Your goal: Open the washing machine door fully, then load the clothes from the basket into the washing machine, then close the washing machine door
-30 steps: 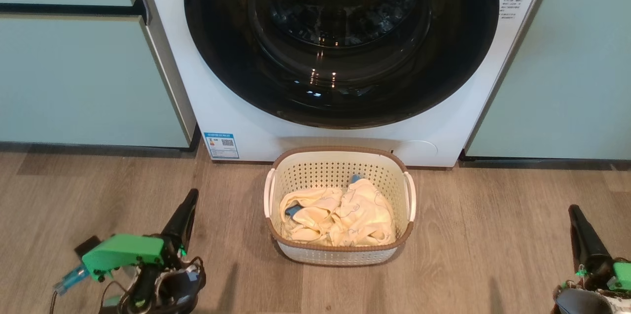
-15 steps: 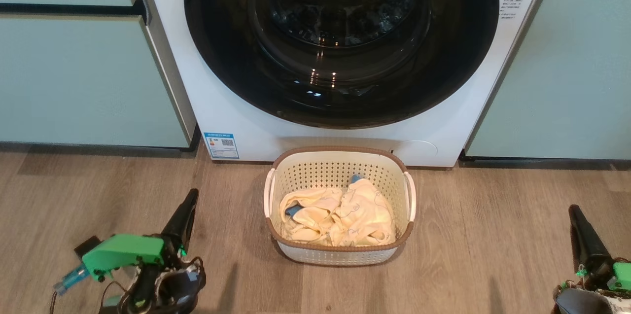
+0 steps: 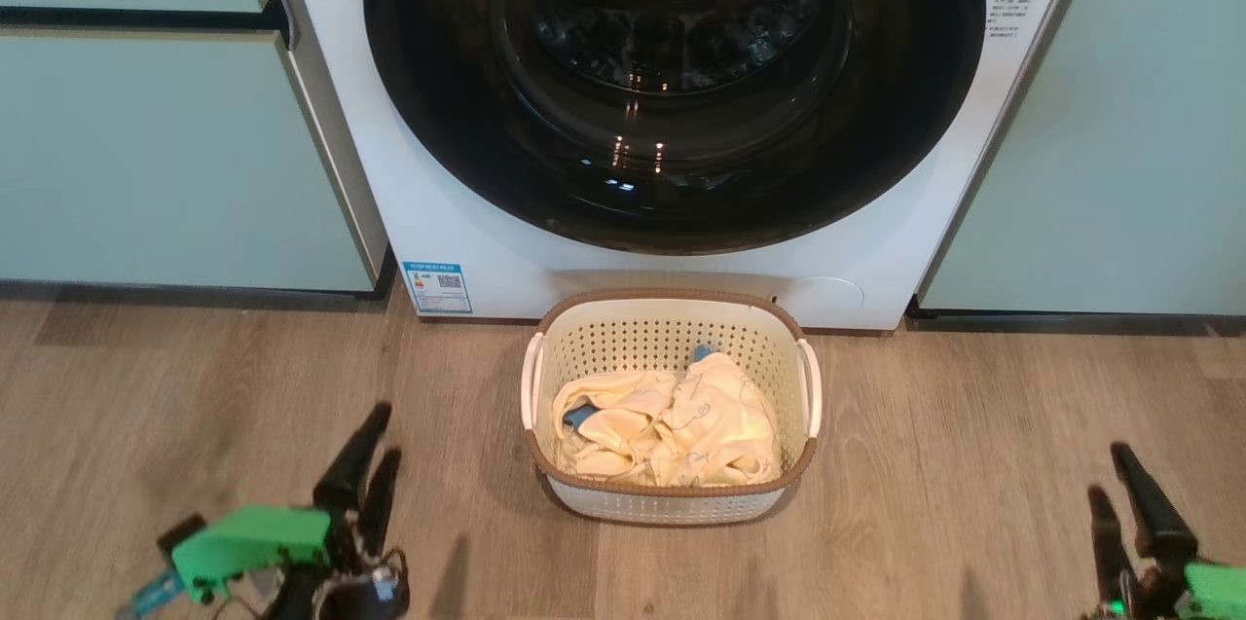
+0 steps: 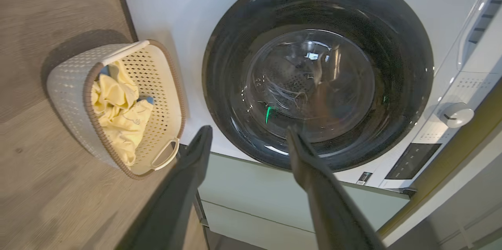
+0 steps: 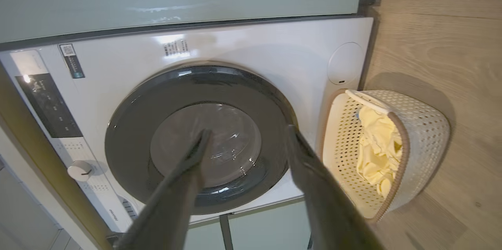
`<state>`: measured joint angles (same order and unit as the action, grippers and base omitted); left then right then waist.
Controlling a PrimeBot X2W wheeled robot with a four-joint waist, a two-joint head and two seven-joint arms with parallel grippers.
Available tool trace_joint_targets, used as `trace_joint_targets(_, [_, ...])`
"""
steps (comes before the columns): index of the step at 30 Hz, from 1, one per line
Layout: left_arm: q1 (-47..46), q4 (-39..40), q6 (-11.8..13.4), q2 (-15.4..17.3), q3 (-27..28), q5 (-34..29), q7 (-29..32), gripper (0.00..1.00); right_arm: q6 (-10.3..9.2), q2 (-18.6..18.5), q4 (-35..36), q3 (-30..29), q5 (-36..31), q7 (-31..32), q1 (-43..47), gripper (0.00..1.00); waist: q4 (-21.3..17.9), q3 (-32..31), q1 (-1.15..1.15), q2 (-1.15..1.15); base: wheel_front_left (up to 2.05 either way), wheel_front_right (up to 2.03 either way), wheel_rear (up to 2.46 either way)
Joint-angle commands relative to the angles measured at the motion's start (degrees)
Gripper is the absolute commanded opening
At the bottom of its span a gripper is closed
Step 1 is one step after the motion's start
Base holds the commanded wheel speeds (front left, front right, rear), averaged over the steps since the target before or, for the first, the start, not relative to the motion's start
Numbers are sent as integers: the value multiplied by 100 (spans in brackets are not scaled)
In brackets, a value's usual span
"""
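Crumpled in brown-rimmed cream-white perforated plastic basket [image 3: 672, 505], ahead between left gripper [image 3: 385, 431] and right gripper [image 3: 1108, 472]: soft pale yellow clothes [image 3: 672, 430], small blue piece. Beyond, shut on white washing machine [image 3: 428, 211]: round glossy black door [image 3: 876, 143]. Both grippers' fingers apart, empty.

No print is legible: the blue label [image 3: 437, 286] low on the washer [image 3: 419, 201] and the sticker [image 3: 1008, 14] at upper right are too small.

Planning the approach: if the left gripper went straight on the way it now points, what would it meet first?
Probably the large round glossy black washing machine door, shut ahead; the left gripper has nothing before it, though depth is unclear.
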<state>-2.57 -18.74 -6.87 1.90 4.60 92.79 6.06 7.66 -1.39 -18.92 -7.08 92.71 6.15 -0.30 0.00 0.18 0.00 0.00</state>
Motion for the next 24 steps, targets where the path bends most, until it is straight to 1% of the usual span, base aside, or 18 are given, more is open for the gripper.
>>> trace_joint_targets(1, [-197, 190, -3, 35, 7, -20, -18, 100, 0, -59, 191, -15, -10, -9, -218, 100, 1, 0, 0, 0, 0, 0, 0])
trace_joint_targets(24, [-258, 433, -14, 64, -97, -166, -254, 100, -4, -120, 330, 93, -241, -176, -347, 100, 12, -7, 0, 0, 0, 0, 0])
